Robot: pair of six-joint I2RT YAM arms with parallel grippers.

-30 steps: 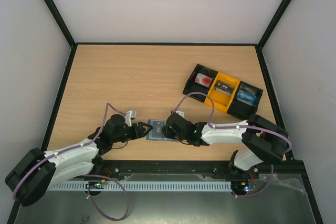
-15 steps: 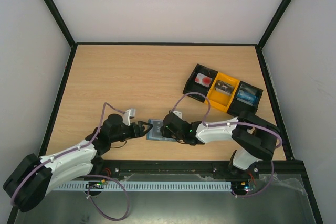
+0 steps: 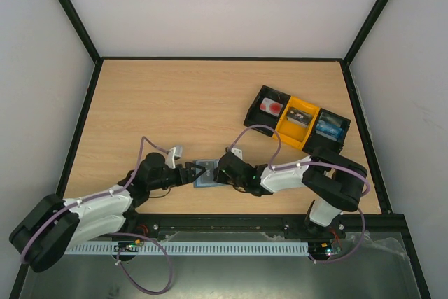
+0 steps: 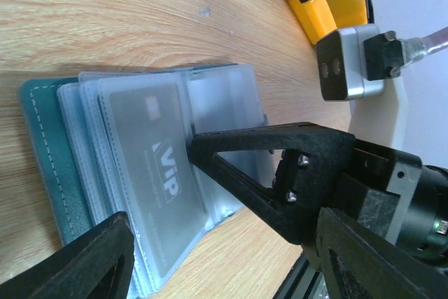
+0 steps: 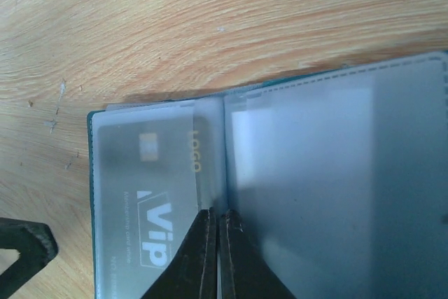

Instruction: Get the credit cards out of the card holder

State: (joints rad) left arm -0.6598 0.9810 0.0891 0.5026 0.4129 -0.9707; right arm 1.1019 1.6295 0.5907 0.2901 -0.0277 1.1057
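From above, the card holder (image 3: pixel 201 183) is mostly hidden under the left gripper (image 3: pixel 197 171) and right gripper (image 3: pixel 214 173); the tray's (image 3: pixel 252 110) contents are too small to tell; the right wrist view cuts off the holder's right side.

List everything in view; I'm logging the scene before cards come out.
card holder: 1, teal, open flat, front centre
clear sleeves: several, transparent, inside the holder
card: 1 seen, grey, "VIP", in one sleeve
tray: 1, black and yellow, three compartments, far right
table: 1, light wood
left arm: 1, black and white, near left; jaws open beside the holder
right arm: 1, black and white, near right; jaws shut, tips on the sleeves
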